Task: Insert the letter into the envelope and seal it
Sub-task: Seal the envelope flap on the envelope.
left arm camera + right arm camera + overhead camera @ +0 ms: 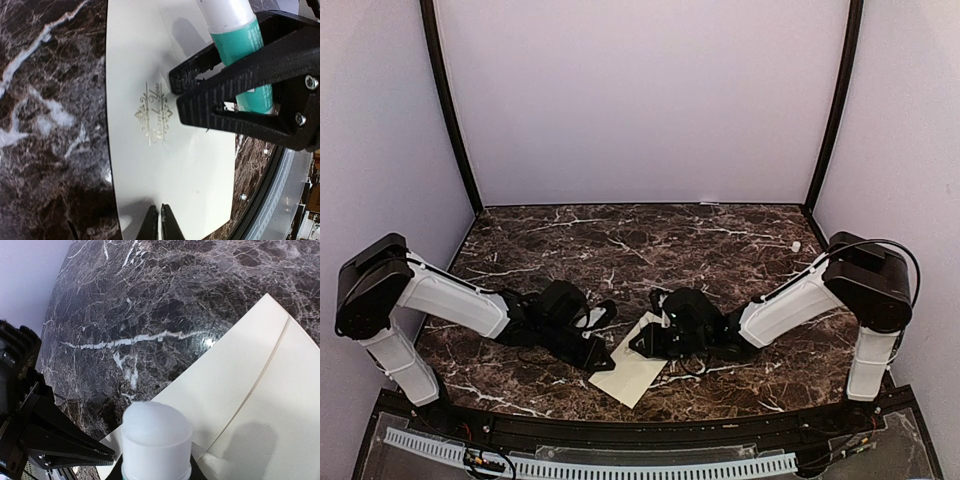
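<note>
Closest up, from the right wrist, a glue stick (pixel 156 437) fills the bottom of the view, with a rounded white end on top and a band of teal just below it. The right gripper (pixel 645 340) is clamped around its teal body. From the left wrist you can see the stick running slantwise through those black jaws, white end pointing up and away. It throws a soft shadow on the envelope (pixel 633 375) beneath it; whether it touches the paper I cannot tell.

The envelope lies flat on the dark marble table (pixel 620 240), near the front edge, between the two arms and turned at an angle to them. It is cream, with a gold "Thank You" emblem (pixel 154 120) facing up around its middle. A straight fold line (pixel 260 375) crosses it in the right wrist view.

The left gripper (pixel 160 222) has its two fingertips pinched together, with nothing between them that I can make out. They sit over the envelope's edge nearest that wrist, and it is not clear whether they press on the paper. Both grippers are close together over the envelope.
</note>
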`<state>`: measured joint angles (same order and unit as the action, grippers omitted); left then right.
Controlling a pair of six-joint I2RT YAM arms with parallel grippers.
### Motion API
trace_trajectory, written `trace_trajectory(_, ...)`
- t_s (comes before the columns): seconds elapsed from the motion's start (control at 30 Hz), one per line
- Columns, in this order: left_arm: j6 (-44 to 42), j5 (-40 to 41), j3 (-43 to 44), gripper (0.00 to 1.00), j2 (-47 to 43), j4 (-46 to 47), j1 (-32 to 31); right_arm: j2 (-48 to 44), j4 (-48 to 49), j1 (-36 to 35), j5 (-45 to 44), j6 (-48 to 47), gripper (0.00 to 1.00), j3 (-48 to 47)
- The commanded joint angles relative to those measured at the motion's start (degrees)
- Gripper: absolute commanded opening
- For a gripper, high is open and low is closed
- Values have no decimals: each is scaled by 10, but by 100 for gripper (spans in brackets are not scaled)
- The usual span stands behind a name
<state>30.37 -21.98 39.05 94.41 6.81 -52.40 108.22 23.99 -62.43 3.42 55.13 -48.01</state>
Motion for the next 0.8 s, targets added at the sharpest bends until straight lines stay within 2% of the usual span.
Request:
trace_trajectory(0.0, 12, -9, -46, 4, -28, -21, -9, 10, -1, 5, 18, -1, 0, -5)
trace_trajectory(0.23, 9, -9, -69, 3, -30, -22, -11, 2, 4, -6, 36, 0, 0, 0)
trace_trajectory(0.77, 6, 1, -57, 3, -33, -31, -11, 18, -16, -52, 27, 7, 0, -32)
